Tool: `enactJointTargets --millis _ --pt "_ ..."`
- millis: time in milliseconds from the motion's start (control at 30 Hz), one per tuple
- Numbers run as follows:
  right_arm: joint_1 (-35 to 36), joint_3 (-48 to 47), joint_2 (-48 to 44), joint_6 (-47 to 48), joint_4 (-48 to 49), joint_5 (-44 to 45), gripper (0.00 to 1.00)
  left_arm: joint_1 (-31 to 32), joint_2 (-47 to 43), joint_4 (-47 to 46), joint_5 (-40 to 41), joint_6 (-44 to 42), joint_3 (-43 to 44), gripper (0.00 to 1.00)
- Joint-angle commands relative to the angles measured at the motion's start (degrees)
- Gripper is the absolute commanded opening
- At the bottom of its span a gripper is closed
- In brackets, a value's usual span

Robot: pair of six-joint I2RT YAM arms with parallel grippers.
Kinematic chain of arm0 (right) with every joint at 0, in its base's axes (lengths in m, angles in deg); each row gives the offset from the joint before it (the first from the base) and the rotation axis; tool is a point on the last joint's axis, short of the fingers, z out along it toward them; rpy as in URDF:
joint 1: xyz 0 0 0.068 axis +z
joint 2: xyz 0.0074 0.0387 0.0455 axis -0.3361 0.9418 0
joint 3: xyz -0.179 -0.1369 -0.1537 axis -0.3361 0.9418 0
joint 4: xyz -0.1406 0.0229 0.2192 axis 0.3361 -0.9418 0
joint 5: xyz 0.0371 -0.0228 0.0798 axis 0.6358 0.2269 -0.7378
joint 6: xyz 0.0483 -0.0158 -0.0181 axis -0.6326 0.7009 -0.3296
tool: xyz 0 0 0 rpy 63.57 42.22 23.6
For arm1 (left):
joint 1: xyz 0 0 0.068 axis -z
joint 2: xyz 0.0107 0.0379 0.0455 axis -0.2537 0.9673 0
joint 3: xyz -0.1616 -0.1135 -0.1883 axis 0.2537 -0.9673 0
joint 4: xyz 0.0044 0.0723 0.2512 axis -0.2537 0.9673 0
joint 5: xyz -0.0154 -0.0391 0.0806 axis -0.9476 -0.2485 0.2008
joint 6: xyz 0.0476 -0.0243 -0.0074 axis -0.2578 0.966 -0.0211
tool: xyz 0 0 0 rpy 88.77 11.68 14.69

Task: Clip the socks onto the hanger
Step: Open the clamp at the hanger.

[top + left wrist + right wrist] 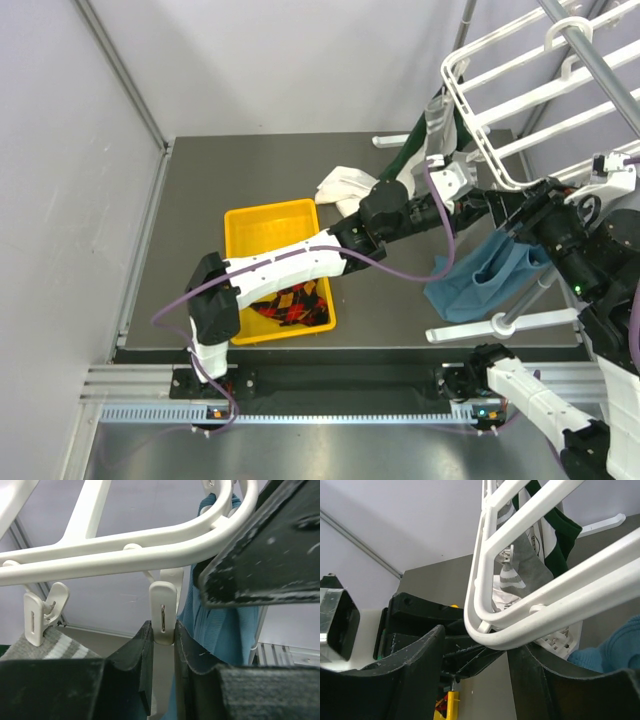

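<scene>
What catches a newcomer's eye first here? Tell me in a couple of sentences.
The white hanger fills the upper right above the table, with a blue sock and a grey striped sock hanging under it. At its edge the left claw pinches a white clip. The bright yellow tray at the table's centre-left holds the argyle socks.

White barred drying hanger (545, 607) tilted high at right, grey striped sock (520, 575) and dark green sock (565, 530) clipped along it, teal sock (480, 278) dangling below its corner, argyle socks (292, 303) crumpled in yellow bin (262, 218)
</scene>
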Motion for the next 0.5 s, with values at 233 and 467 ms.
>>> enactJointTargets --millis 233,467 --pt "0.00 0.54 0.96 1.91 0.26 1.56 0.51 0.73 -5.26 2.01 -1.35 4.03 2.31 0.00" --pt "0.00 1.41 1.14 1.92 1.65 2.62 0.52 1.87 -5.61 4.03 0.14 3.16 2.75 0.00"
